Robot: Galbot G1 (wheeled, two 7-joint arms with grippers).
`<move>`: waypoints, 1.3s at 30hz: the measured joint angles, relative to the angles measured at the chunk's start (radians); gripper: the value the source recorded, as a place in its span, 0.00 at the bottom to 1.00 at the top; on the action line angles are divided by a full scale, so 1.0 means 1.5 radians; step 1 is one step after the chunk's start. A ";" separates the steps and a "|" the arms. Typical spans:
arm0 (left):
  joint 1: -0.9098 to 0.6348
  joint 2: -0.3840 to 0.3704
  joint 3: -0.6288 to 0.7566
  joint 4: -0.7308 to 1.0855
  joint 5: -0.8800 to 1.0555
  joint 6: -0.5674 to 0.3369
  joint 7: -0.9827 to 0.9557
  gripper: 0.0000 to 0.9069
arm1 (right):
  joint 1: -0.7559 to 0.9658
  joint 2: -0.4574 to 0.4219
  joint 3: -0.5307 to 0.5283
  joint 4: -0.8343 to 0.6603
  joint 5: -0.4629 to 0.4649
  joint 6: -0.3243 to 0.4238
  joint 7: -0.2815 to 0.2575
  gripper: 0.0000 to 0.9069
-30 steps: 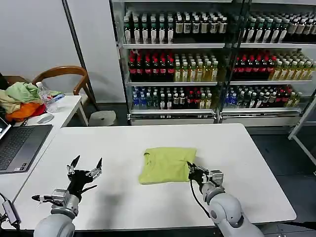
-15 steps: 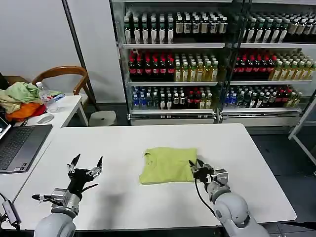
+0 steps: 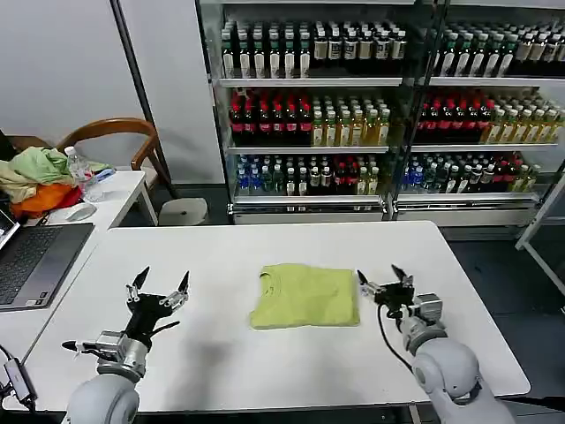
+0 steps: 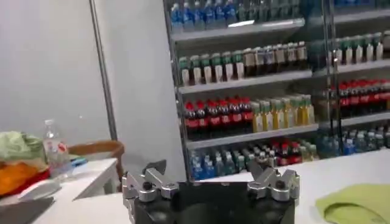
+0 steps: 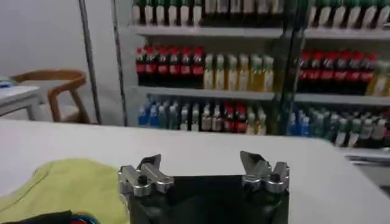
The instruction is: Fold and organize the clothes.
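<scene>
The lime yellow-green T-shirt [image 3: 305, 295] lies folded into a flat rectangle at the middle of the white table [image 3: 238, 256]. My right gripper [image 3: 382, 278] is open just off the shirt's right edge, holding nothing. My left gripper [image 3: 161, 284] is open well to the shirt's left, above bare table. A corner of the shirt [image 4: 353, 204] appears in the left wrist view beyond that gripper [image 4: 209, 173]. The right wrist view has the shirt [image 5: 67, 185] beside its gripper [image 5: 202, 163], whose jaws stand wide apart.
A second table at the left carries a laptop [image 3: 35, 261], a heap of garments [image 3: 35, 181], a water bottle [image 3: 81, 172] and a mouse [image 3: 79, 212]. A wooden chair [image 3: 110, 132] and drink-filled coolers [image 3: 388, 106] stand behind.
My right gripper has drawn back to the right off the shirt's edge and opened. The shirt's right side now lies flat. My left gripper shifted slightly.
</scene>
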 measured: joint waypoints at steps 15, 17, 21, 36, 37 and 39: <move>-0.056 0.018 -0.007 0.059 0.040 -0.083 0.041 1.00 | -0.006 -0.001 0.050 -0.020 -0.094 0.093 -0.039 1.00; -0.061 0.017 -0.007 0.066 0.043 -0.095 0.047 1.00 | -0.006 0.000 0.051 -0.024 -0.103 0.104 -0.043 1.00; -0.066 0.019 -0.011 0.075 0.049 -0.120 0.056 1.00 | -0.005 0.005 0.052 -0.034 -0.119 0.125 -0.046 1.00; -0.052 0.035 -0.025 0.062 0.068 -0.139 0.069 1.00 | -0.023 0.010 0.079 -0.037 -0.150 0.154 -0.068 1.00; -0.050 0.035 -0.026 0.061 0.066 -0.139 0.070 1.00 | -0.025 0.010 0.083 -0.035 -0.152 0.154 -0.069 1.00; -0.047 0.034 -0.028 0.057 0.063 -0.139 0.070 1.00 | -0.029 0.010 0.087 -0.032 -0.154 0.158 -0.070 1.00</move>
